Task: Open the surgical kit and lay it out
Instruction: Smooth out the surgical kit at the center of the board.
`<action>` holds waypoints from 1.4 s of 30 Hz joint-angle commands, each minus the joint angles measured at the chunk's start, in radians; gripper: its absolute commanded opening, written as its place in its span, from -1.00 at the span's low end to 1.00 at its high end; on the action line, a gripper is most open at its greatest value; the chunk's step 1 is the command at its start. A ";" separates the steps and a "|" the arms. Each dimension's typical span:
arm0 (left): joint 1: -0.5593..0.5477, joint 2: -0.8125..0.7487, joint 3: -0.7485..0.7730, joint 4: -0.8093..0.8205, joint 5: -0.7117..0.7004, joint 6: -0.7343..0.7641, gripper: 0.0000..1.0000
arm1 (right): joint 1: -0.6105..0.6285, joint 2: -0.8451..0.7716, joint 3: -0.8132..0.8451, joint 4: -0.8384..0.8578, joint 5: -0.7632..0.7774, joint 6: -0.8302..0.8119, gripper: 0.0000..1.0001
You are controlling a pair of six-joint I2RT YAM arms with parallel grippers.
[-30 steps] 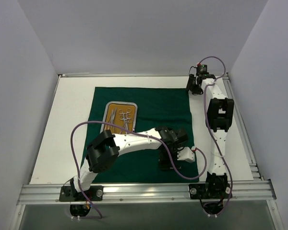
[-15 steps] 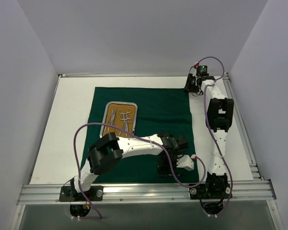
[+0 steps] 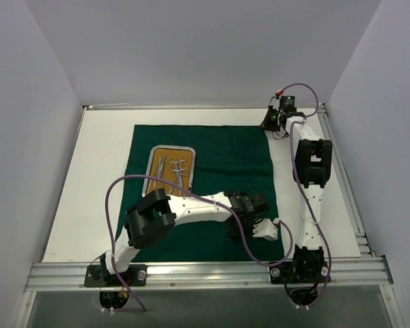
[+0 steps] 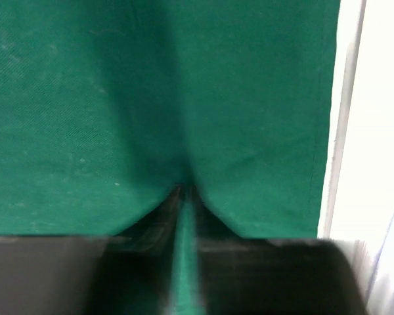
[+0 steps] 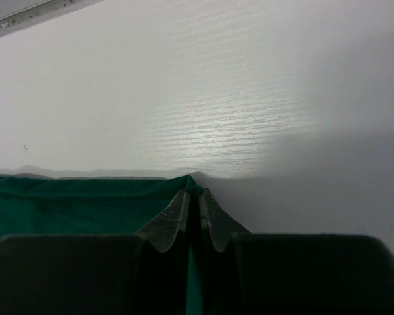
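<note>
Our left gripper (image 4: pixel 184 191) is shut, empty, on the dark green cloth wrap (image 4: pixel 85 118); our right gripper (image 5: pixel 194 187) pinches its corner, desk (image 5: pixel 217 98) ahead.

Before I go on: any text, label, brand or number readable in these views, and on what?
None. No words, labels or numbers can be read on the green cloth, the steel tray, the instruments, the left arm or the right arm; any marking is too small to tell.
</note>
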 commanded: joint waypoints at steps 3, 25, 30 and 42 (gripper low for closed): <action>-0.002 0.054 -0.053 0.018 0.036 -0.014 -0.95 | -0.027 0.019 -0.056 -0.028 -0.048 0.060 -1.00; 0.015 0.032 -0.093 -0.016 0.173 0.021 -0.95 | -0.101 0.069 0.180 0.150 0.006 0.259 -1.00; 0.038 0.036 -0.063 -0.014 0.151 0.004 -0.95 | -0.101 0.065 0.116 0.156 0.009 0.256 -0.98; 0.146 -0.027 0.172 -0.083 0.107 -0.007 0.23 | -0.092 -0.061 0.092 -0.013 0.082 0.100 0.25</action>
